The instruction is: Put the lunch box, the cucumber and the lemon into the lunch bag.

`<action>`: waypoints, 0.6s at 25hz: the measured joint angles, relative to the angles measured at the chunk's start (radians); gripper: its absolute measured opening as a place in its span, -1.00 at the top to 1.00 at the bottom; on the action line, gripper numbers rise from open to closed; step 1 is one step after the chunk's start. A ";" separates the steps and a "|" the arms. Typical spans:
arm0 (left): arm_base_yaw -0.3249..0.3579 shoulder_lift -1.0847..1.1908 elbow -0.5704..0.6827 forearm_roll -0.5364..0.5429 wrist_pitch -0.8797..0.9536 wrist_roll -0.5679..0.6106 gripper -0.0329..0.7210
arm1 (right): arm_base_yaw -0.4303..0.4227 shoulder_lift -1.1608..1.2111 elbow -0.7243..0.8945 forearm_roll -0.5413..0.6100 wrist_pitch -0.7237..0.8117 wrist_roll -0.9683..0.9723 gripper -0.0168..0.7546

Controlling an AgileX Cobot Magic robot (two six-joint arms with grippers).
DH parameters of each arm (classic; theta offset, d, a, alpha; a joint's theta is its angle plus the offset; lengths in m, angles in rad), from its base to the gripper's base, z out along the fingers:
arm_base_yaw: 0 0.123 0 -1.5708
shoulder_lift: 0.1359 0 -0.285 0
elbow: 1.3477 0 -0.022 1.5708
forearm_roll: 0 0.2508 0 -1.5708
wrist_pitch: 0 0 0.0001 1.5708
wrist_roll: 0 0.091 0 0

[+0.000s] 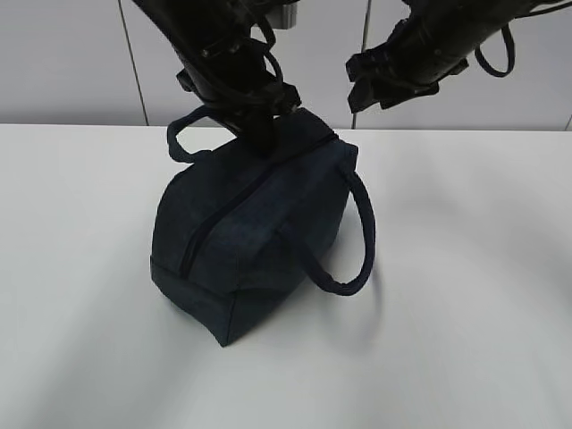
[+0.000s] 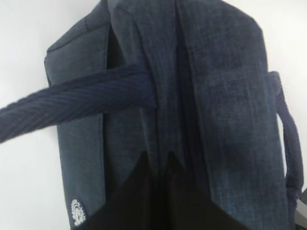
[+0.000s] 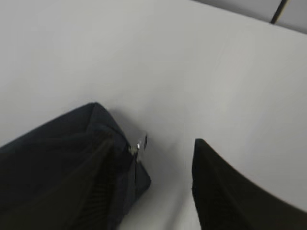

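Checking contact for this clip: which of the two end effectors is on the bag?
The left end effector, shut on the lunch bag top; the right end effector hangs open, clear.

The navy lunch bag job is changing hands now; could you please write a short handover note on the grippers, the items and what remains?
Left gripper: shut, pinching the top fabric of the boxy dark navy fabric lunch bag near its far end.
Right gripper: open, empty, hovering above the table beside the bag's far end, near the silver zipper pull.
Bag: upright on the white table, zipper looks closed.
Lunch box, cucumber, lemon: none in view, possibly inside already.
Left: confirm contents, release the bag.
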 joint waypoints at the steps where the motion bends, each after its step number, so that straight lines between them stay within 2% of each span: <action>1: 0.003 0.000 0.000 0.010 0.000 -0.007 0.93 | 0.000 -0.008 0.000 -0.019 0.038 0.020 -0.02; 9: 0.013 0.000 0.000 0.027 0.006 -0.029 0.82 | 0.000 -0.025 -0.058 -0.176 0.338 0.094 0.11; 12: 0.013 0.000 0.000 0.029 0.009 -0.040 0.68 | 0.000 -0.027 -0.086 -0.243 0.415 0.102 0.11; 15: 0.013 0.000 0.000 0.031 0.016 -0.065 0.44 | 0.000 -0.029 -0.090 -0.294 0.431 0.119 0.11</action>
